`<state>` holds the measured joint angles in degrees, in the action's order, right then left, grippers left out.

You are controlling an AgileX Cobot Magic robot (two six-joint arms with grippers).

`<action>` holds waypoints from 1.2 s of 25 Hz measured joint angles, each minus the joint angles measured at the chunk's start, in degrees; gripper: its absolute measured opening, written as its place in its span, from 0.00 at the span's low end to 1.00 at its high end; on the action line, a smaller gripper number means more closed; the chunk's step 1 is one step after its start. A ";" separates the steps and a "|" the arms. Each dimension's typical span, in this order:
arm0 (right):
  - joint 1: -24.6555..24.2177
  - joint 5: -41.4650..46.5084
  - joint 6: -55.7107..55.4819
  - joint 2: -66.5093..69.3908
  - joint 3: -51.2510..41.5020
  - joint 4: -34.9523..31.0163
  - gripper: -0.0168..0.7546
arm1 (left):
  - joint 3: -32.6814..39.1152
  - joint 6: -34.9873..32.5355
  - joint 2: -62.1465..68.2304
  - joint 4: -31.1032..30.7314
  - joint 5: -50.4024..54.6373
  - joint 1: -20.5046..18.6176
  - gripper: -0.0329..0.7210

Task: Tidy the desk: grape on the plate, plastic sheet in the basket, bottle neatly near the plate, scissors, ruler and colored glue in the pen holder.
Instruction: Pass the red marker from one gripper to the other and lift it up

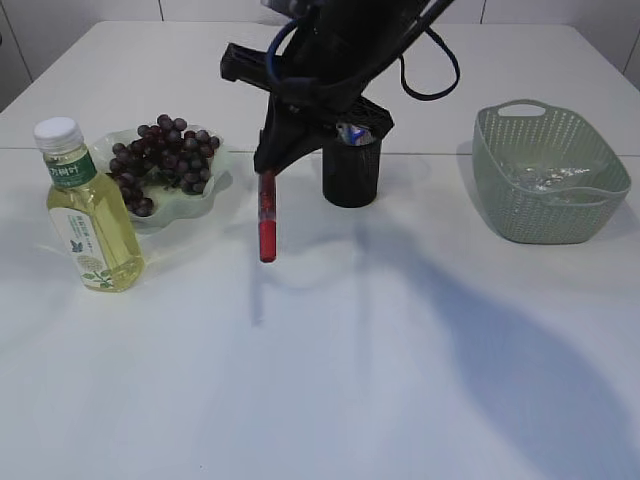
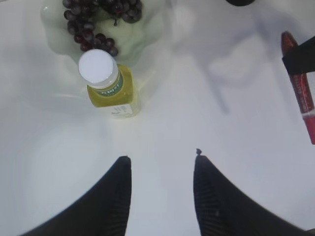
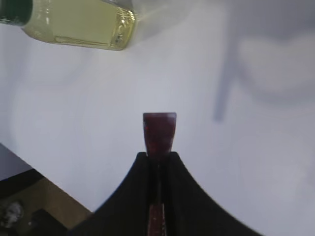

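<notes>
Red glue in a slim tube, the colored glue (image 1: pixel 267 215), is pinched near its upper end between the nearly closed jaws of the right gripper (image 3: pixel 159 158) and hangs almost upright above the table (image 1: pixel 330 380), clear of the surface and just left of the black pen holder (image 1: pixel 351 172). The tube is judged light and stiff but smooth, so slipping or swinging is possible; a hold near the top suits lowering it end-first into the holder. The left gripper (image 2: pixel 161 164) is held half spread and empty above the table. Nearby stand the bottle (image 1: pixel 87 210), beside the plate (image 1: pixel 205 195) of grapes (image 1: pixel 160 160), and farther right the basket (image 1: pixel 548 170).
</notes>
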<state>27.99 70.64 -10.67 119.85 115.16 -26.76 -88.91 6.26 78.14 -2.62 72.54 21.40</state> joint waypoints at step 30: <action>-17.07 -0.72 2.65 0.00 0.00 -60.63 0.07 | 3.23 -25.59 9.74 6.91 -4.16 2.86 0.45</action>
<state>10.92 69.92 -8.02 119.85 115.16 -87.39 -85.68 -19.32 87.89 4.28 68.37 24.26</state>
